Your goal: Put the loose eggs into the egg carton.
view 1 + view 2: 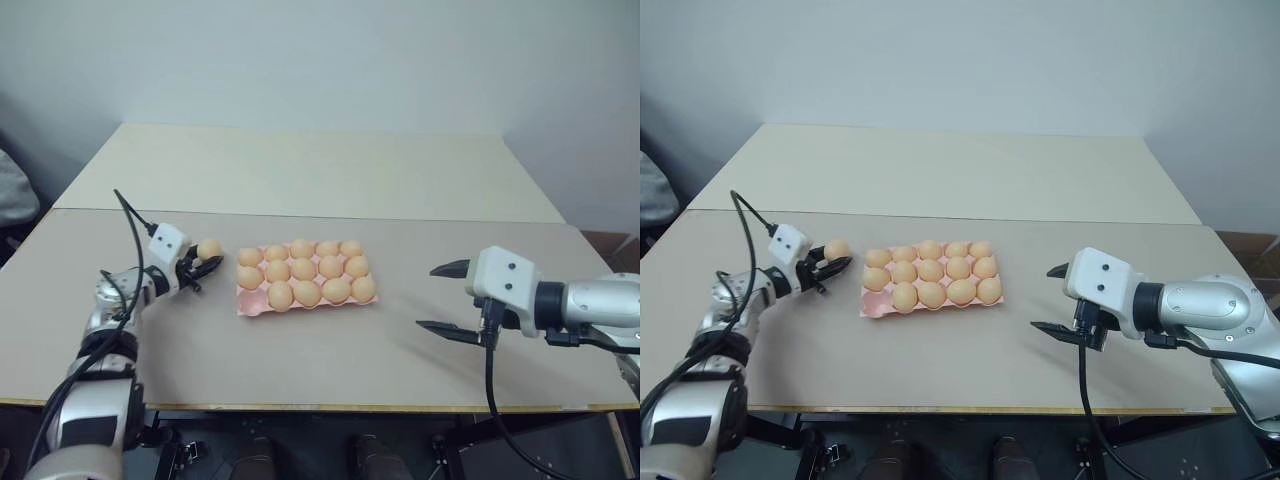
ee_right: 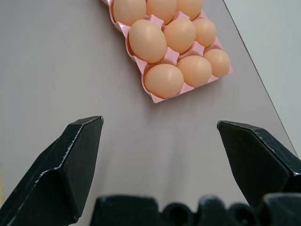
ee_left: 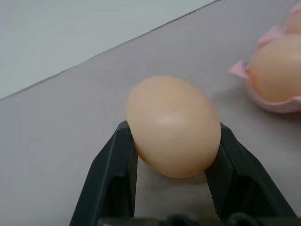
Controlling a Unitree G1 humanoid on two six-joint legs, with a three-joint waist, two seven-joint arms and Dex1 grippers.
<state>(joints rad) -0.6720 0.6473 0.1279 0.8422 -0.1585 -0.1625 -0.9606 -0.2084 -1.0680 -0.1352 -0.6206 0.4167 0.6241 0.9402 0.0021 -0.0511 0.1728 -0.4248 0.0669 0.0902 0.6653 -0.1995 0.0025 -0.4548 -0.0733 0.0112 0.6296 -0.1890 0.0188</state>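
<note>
Right gripper (image 1: 442, 298) waits near, fingers spread, nothing held. Left gripper (image 3: 171, 146) has its fingers clamped on the last loose egg (image 3: 173, 126), just left of the egg carton (image 1: 248, 306) mid-tabletop (image 1: 300, 370), likely bound for its one vacant near-left cup.

A plain pale wall (image 1: 320, 55) fills the back of the room, evenly lit, greyish-white with no markings. Two tables stand pushed together end to end: the far table (image 1: 310, 170) has a cream top, the near table (image 1: 300, 350) a duller beige-grey top with a thin light-wood edge along its front. A straight seam (image 1: 330, 216) runs where the two tops meet. A dark floor (image 1: 300, 450) lies under the front edge. At the right, beyond the table, a brown cardboard box (image 1: 612, 248) sits low by the wall
</note>
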